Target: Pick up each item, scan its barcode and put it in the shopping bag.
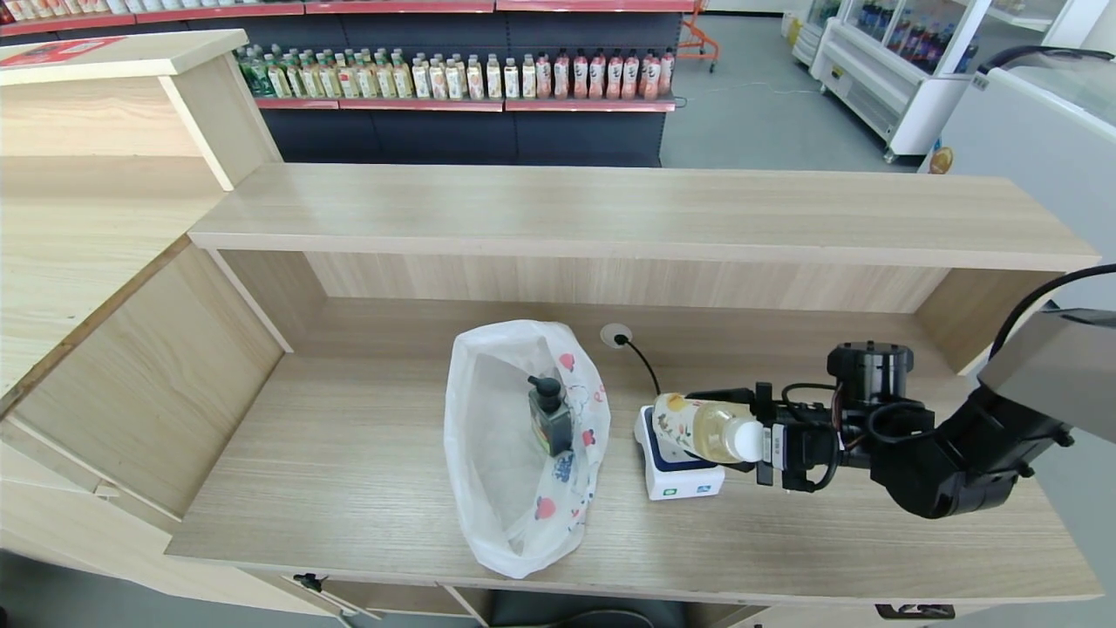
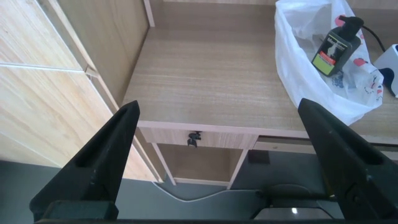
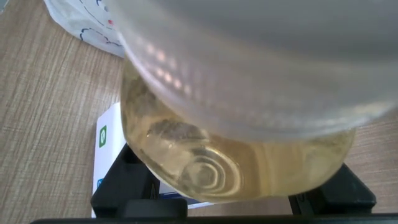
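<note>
My right gripper (image 1: 737, 427) is shut on a bottle of pale yellow drink (image 1: 702, 426) with a white cap, held on its side just above the white and blue barcode scanner (image 1: 680, 478). From the right wrist the bottle (image 3: 249, 124) looms close, the scanner (image 3: 109, 155) beneath it. The white printed shopping bag (image 1: 514, 445) lies open left of the scanner with a dark pump bottle (image 1: 549, 417) inside. My left gripper (image 2: 217, 155) hangs open above the counter's front edge, nothing between its fingers (image 2: 99, 162); bag (image 2: 311, 74) and pump bottle (image 2: 336, 46) lie beyond it.
The wooden counter (image 1: 349, 488) has a raised back ledge and a side wall on the left. A black cable (image 1: 641, 358) runs from a hole in the counter to the scanner. A drawer lock (image 2: 194, 138) sits under the front edge.
</note>
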`<state>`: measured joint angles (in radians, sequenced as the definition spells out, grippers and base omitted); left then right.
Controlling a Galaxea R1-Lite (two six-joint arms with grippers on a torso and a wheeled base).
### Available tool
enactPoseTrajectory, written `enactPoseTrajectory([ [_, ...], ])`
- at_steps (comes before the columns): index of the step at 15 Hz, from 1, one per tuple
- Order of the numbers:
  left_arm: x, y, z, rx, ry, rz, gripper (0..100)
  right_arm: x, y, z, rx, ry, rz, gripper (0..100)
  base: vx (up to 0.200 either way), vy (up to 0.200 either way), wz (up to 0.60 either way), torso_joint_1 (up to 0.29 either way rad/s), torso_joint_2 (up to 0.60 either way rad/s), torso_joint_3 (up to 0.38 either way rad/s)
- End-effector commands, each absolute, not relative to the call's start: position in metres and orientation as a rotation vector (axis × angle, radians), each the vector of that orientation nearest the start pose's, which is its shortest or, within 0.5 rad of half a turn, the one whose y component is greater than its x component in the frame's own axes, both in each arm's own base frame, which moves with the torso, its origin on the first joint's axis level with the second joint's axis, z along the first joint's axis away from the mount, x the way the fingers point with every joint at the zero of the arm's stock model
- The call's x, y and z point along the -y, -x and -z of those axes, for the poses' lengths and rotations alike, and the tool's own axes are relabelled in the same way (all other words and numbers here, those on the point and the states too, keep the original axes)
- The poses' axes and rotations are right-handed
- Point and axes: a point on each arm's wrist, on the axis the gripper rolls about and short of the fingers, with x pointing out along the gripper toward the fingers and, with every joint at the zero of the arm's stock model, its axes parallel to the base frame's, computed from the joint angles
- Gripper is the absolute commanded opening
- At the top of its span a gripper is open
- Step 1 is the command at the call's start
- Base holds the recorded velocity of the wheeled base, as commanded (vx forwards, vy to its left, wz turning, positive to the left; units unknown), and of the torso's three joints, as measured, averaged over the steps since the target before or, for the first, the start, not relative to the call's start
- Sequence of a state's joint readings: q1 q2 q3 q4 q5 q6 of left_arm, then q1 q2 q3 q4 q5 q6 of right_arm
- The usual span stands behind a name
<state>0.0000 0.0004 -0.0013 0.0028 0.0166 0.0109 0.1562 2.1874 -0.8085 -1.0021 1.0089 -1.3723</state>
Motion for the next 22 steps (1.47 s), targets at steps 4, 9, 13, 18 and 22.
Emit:
enactPoseTrajectory([
  [4, 0.000, 0.023, -0.075, -0.003, -0.011, -0.018, 100, -0.066, -0.333, -0.091, 0.438, 0.957, -1.154, 0, 0.000, 0.000, 0.00, 0.000, 0.00, 0.000],
  [9, 0.000, 0.023, -0.076, -0.002, -0.011, -0.017, 100, -0.066, -0.278, -0.201, 0.232, 0.462, -0.834, 0, 0.000, 0.000, 0.00, 0.000, 0.00, 0.000],
  [13, 0.000, 0.023, -0.076, -0.002, -0.011, -0.017, 100, -0.064, -0.258, -0.199, 0.060, 0.161, -0.647, 0, 0.000, 0.000, 0.00, 0.000, 0.00, 0.000],
  [18, 0.000, 0.023, -0.076, 0.000, 0.025, -0.018, 100, -0.079, -0.225, -0.182, -0.029, 0.087, -0.691, 0, 0.000, 0.000, 0.00, 0.000, 0.00, 0.000],
  [22, 0.000, 0.023, -0.076, 0.000, -0.002, -0.017, 100, -0.080, -0.210, -0.179, -0.041, 0.074, -0.711, 0, 0.000, 0.000, 0.00, 0.000, 0.00, 0.000],
])
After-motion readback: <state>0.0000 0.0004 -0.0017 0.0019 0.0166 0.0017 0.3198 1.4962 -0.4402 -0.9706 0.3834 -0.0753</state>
